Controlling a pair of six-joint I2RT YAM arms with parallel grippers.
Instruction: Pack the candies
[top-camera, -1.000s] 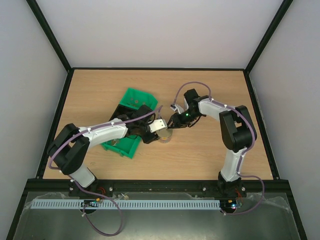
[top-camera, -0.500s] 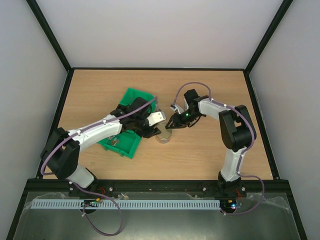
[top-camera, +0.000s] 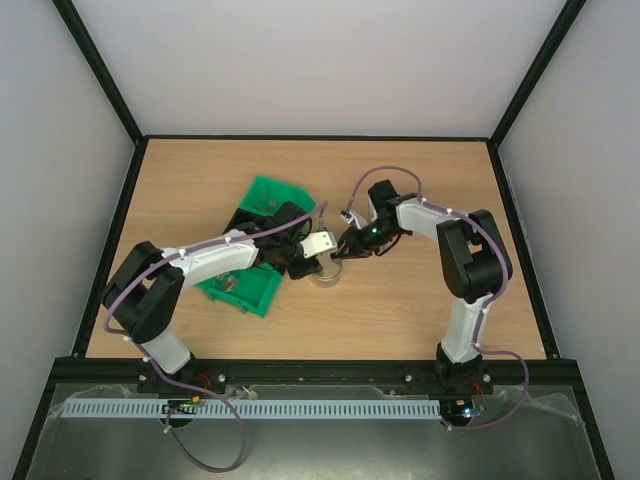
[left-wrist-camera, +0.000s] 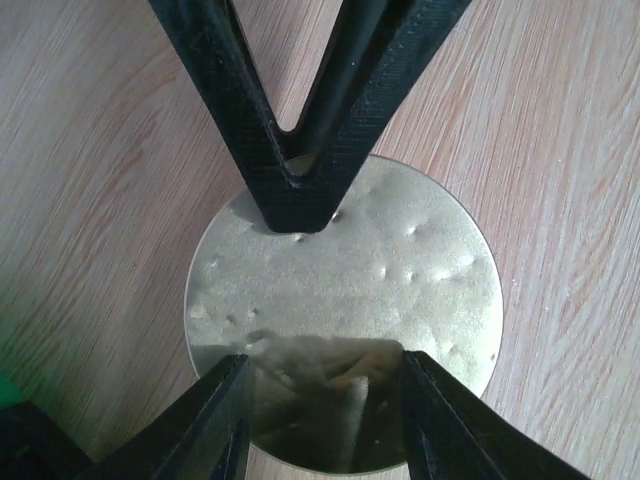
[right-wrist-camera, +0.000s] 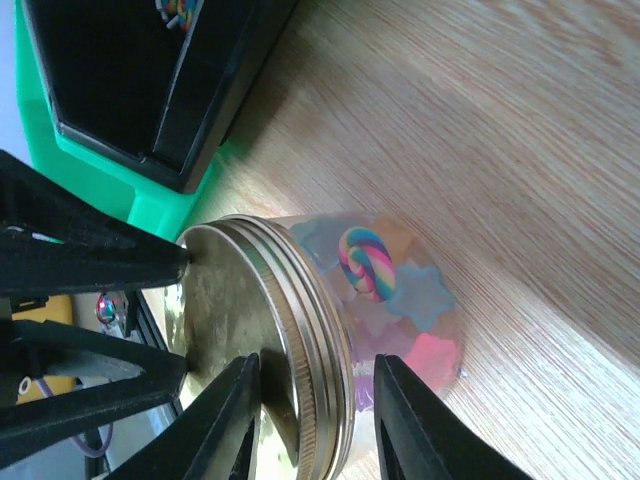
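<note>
Candies (right-wrist-camera: 365, 262), a rainbow swirl with blue and pink stars, show through the wall of a small clear jar (top-camera: 325, 274). A gold lid (left-wrist-camera: 380, 270) sits on the jar. My left gripper (left-wrist-camera: 325, 360) comes down from above. Its jaws are apart and its fingertips (right-wrist-camera: 175, 258) rest on the lid's top face. My right gripper (right-wrist-camera: 318, 360) reaches in from the right, rolled on its side. One of its fingers (left-wrist-camera: 300, 190) lies over the lid's edge and the other stands beside the jar wall (right-wrist-camera: 400, 400). I see no clamp on the jar.
A green tray (top-camera: 262, 190) with a black insert (right-wrist-camera: 120, 90) lies just left of the jar, under my left forearm. Something silvery (top-camera: 228, 285) lies in its near end. One colourful candy (right-wrist-camera: 178, 10) shows in the insert. Black frame rails edge the wooden table (top-camera: 420, 310).
My left gripper pulled back toward the tray, then returned over the jar lid with its jaws narrower. The right gripper's jaws closed a little. The jar stayed put.
</note>
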